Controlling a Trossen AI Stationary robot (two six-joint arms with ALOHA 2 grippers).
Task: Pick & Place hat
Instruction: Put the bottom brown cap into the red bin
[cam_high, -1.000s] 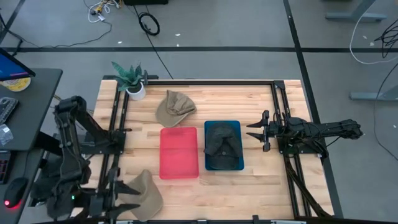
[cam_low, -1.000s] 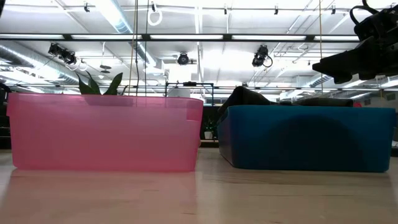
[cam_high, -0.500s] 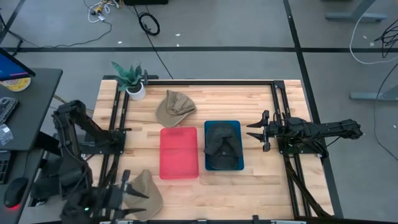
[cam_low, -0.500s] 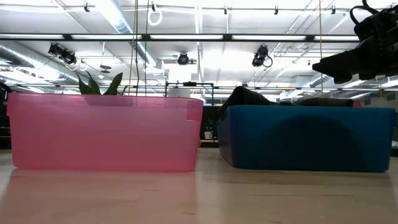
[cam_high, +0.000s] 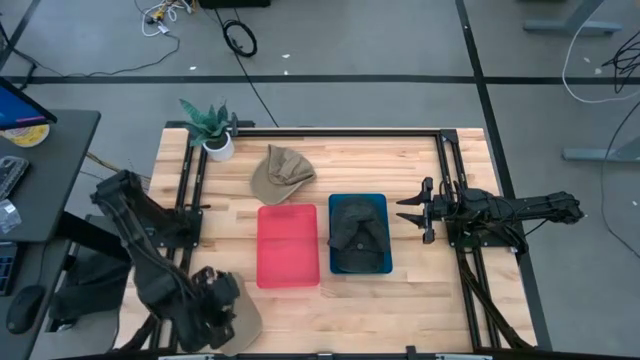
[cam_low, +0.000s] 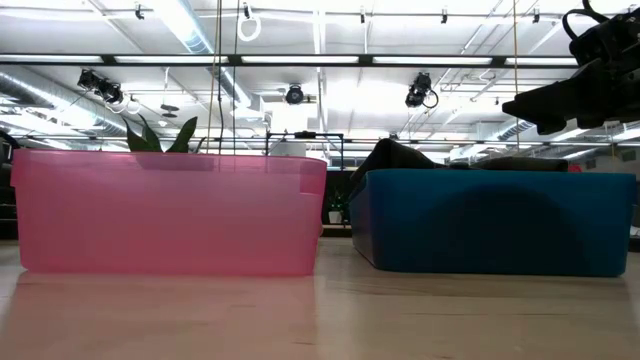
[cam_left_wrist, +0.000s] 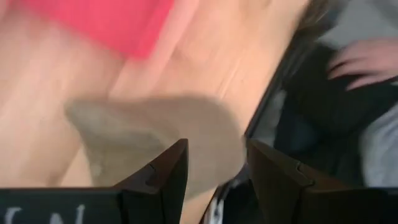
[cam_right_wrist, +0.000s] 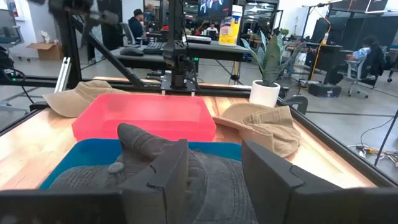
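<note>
High view: the left gripper sits at the near left corner of the table, directly over a tan hat lying on the wood; its jaw state cannot be told here. The right gripper hangs just beside the blue bin, jaws spread and pointing toward it. A dark hat fills the blue bin. The empty red bin stands just beside the blue bin, on the side away from the right jaws. A second tan hat lies beyond the red bin, near a potted plant.

Low view: the red bin and blue bin stand side by side on the table; the dark hat rises above the blue rim. The right arm shows at the upper right.

Left wrist view: the jaws are spread, fingers apart, with the tan hat just ahead of and between them, not gripped. The red bin lies beyond the hat. A person's hand shows off the table edge.

Right wrist view: the jaws are spread, holding nothing. The dark hat lies just ahead of them in the blue bin; the red bin lies beyond, with a tan hat on either side.
</note>
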